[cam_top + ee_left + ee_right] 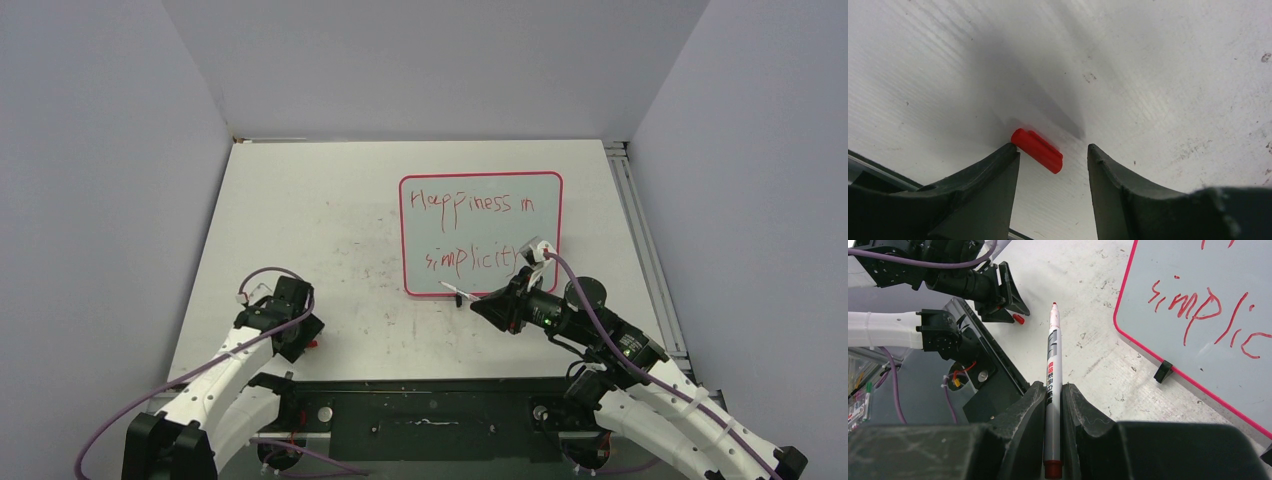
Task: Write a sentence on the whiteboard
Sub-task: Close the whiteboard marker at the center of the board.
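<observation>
The whiteboard lies flat at the table's right middle, pink-rimmed, and its lower left corner shows in the upper right of the right wrist view. The sentence reads "Happiness in simplicity" in two red lines; only "simplic" shows at the wrist. My right gripper is shut on a white marker, uncapped, its red tip pointing away over the tabletop just off the board's lower left corner. A small red cap lies on the table between the fingers of my open left gripper, touching the left finger.
The black base plate runs along the near edge. An aluminium rail borders the table's right side. Faint red smudges mark the tabletop left of the board. A black clip foot sits under the board's rim.
</observation>
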Motion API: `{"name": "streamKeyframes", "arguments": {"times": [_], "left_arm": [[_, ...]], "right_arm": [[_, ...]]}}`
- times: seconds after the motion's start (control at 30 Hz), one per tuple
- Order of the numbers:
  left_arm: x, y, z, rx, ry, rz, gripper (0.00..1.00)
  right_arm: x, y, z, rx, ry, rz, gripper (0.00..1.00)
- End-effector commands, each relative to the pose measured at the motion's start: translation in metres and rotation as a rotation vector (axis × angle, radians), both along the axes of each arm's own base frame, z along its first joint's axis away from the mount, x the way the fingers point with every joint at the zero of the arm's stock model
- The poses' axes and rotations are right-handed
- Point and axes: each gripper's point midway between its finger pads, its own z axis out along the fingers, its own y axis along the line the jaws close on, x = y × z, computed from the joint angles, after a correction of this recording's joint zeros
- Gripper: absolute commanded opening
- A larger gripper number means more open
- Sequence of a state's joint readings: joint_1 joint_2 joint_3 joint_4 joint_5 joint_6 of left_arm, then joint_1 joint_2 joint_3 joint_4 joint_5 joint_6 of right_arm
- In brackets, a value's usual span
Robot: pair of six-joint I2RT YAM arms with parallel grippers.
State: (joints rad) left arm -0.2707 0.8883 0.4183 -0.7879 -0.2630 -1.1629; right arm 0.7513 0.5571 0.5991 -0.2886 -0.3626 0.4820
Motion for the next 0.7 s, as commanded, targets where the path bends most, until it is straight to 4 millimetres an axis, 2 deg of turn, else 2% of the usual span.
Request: {"name": "streamKeyframes", "arguments": {"times": [0.0, 0.17, 0.27, 0.5, 0.67], "left_arm": [[0.028, 0.001, 0.007, 0.045, -0.08, -0.08, 0.49], [0.054, -0.007, 0.014, 0.075, -0.099, -0.234, 0.38], [0.062, -0.015, 0.02, 0.088, -0.084, -0.321, 0.35], [0.046, -0.016, 0.025, 0.179, 0.009, -0.415, 0.33], [0.035, -0.021, 0.033, 0.258, 0.048, -0.446, 0.38]], "right_arm": [[0.009, 0.001, 0.028, 0.047, -0.071, -0.024, 0.05], [0.009, 0.0, 0.029, 0.05, -0.074, -0.03, 0.05], [0.01, 0.001, 0.028, 0.049, -0.07, -0.029, 0.05], [0.01, 0.001, 0.029, 0.055, -0.068, -0.029, 0.05], [0.009, 0.0, 0.031, 0.052, -0.075, -0.029, 0.05]]}}
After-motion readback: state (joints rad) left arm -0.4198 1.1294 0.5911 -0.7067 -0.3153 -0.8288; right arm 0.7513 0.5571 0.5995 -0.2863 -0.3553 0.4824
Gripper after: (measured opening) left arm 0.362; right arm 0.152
